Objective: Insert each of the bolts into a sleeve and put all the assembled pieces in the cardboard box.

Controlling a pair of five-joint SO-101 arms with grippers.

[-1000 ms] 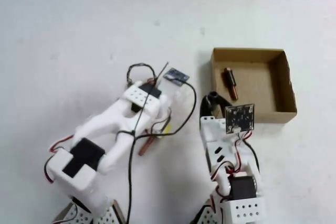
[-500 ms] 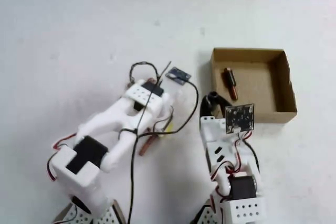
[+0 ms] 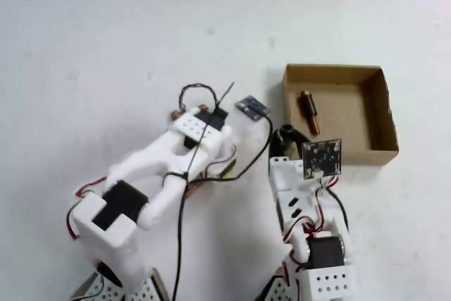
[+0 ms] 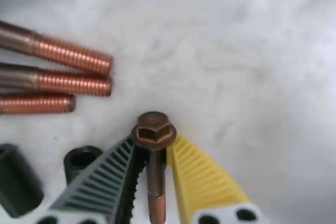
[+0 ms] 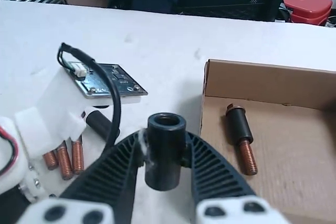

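The left jaws are clamped on a bolt (image 4: 154,132), its hex head pointing outward. Just beside it, three loose bolts (image 4: 73,84) and two black sleeves (image 4: 81,162) lie on the desk (image 4: 252,51). The right jaws are clamped on an upright sleeve (image 5: 166,129). Beyond it, the cardboard box (image 5: 273,85) holds one assembled piece (image 5: 240,139)
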